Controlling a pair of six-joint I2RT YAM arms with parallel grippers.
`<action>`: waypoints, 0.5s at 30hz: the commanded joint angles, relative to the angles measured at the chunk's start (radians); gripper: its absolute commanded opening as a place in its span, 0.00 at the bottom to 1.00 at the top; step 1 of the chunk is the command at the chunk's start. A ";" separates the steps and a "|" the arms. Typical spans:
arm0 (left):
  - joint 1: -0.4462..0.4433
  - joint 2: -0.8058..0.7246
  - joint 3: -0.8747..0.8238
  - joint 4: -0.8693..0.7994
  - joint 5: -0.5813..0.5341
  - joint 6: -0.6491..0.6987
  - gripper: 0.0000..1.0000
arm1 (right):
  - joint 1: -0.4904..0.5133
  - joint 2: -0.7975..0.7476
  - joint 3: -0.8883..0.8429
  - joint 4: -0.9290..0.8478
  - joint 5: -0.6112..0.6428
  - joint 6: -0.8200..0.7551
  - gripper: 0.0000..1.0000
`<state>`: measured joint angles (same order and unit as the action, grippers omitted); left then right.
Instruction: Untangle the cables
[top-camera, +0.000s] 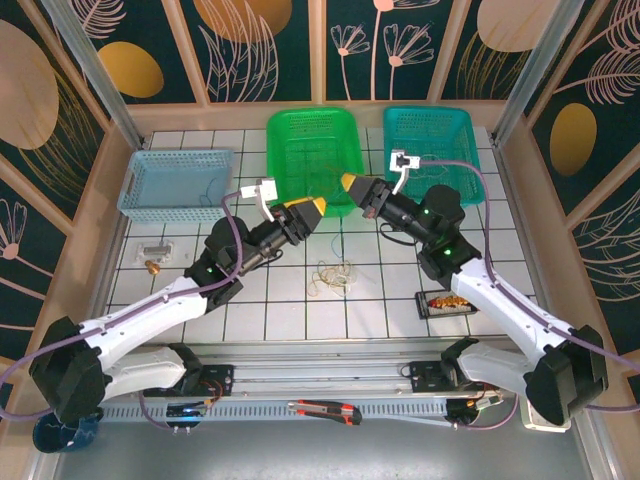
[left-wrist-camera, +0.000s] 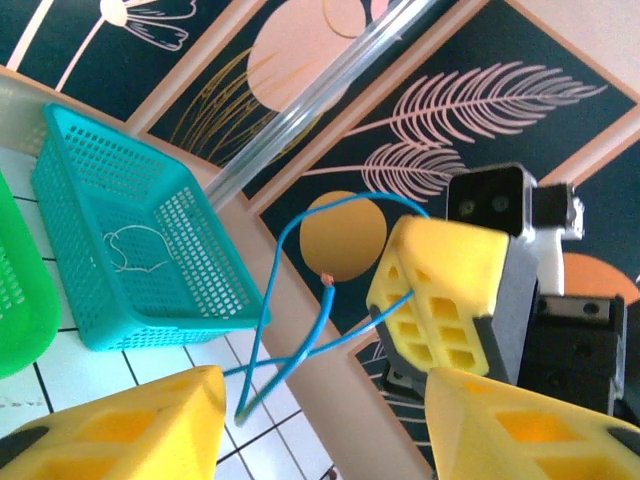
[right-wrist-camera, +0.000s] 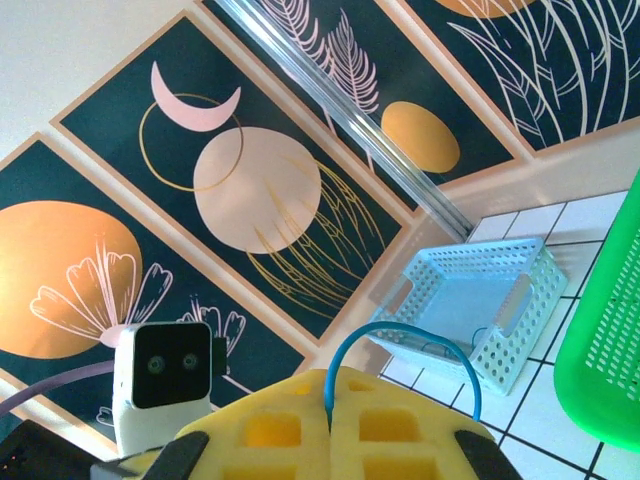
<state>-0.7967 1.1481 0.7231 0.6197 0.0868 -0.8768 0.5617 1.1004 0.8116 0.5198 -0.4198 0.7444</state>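
- Right tool (right-wrist-camera: 330, 400): the jaws are pressed together on the blue cable (right-wrist-camera: 400, 328), which arcs out of the seam toward 1 o'clock in its wrist view.
- Left tool (left-wrist-camera: 325, 410): the jaws stand roughly half apart and pinch nothing. The blue strands cross and drop into the gap near its 9 o'clock finger (I cannot tell whether they touch it).
- From above, both tools hang over the worktop (top-camera: 250, 300) almost nose to nose, the right one at 1 o'clock of the left.
- The tangle (top-camera: 333, 277) of whitish and yellowish-green loops lies on the tiles at 6 o'clock of the tools.
- The green basket (top-camera: 312, 150) sits at 12 o'clock, the teal basket (top-camera: 432, 150) at 2 and the light blue basket (top-camera: 180, 183) at 10. A whitish wire (left-wrist-camera: 130, 250) lies in the teal one.
- Step, as I judge it: one cable hangs clear of the pile and is being offered to the second tool.
- Next move: the left tool should shut on a single strand, away from the crossing. The tools can then draw apart gently, so the loop opens rather than knots.
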 joint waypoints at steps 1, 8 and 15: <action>0.006 0.018 0.008 0.083 -0.032 -0.003 0.43 | -0.002 -0.026 -0.024 0.062 -0.009 0.022 0.00; 0.006 0.045 0.067 0.056 -0.033 0.021 0.00 | 0.010 -0.028 -0.061 0.077 0.006 0.033 0.00; 0.027 0.044 0.206 -0.060 -0.050 0.128 0.00 | 0.017 -0.023 -0.106 0.071 0.025 0.035 0.14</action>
<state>-0.7887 1.1942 0.8547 0.5888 0.0525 -0.8162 0.5663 1.0954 0.7265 0.5499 -0.4152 0.7708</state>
